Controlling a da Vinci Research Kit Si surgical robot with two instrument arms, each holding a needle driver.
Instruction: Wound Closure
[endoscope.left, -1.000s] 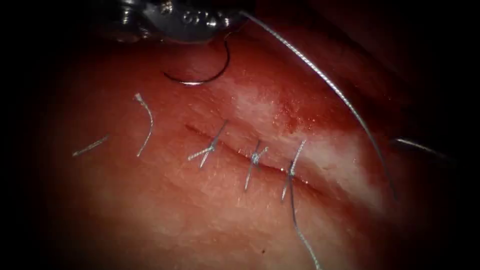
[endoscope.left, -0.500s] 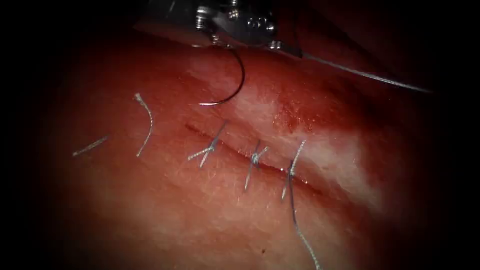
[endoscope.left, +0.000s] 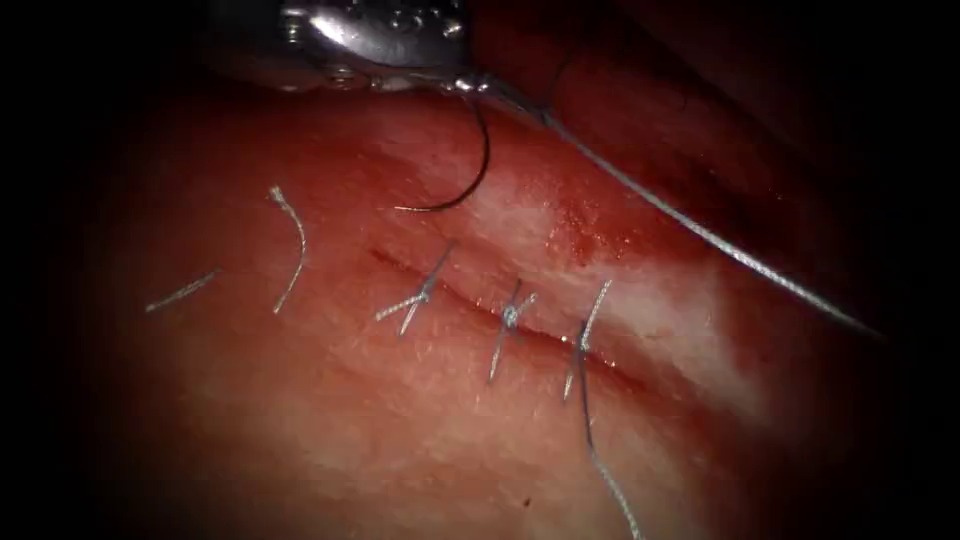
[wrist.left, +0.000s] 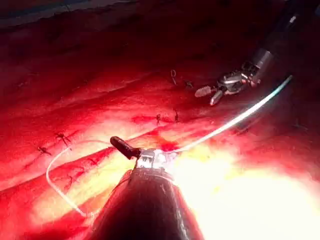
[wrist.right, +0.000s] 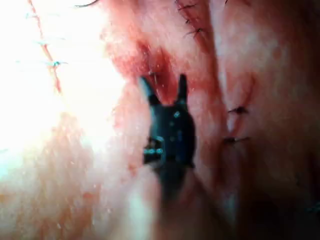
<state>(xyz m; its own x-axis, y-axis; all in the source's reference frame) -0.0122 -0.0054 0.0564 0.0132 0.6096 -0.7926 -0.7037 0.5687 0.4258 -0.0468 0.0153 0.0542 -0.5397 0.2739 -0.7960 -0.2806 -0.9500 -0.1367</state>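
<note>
Left claw (endoscope.left: 470, 85) is open by the needle (endoscope.left: 478, 160) near its thread end; the curve rests on the tissue (endoscope.left: 330, 420), tip close to the surface beyond the cut (endoscope.left: 470, 300). Right claw (wrist.right: 165, 87) stands open, holding nothing. Risk: the tip may scratch the tissue, or the taut thread (endoscope.left: 700, 230) may drag the 3 stitches.

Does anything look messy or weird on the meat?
Yes, a little. Two loose cut ends of thread lie left of the cut, and red fluid stains the tissue. The needle lies on the tissue near the left tool.
</note>
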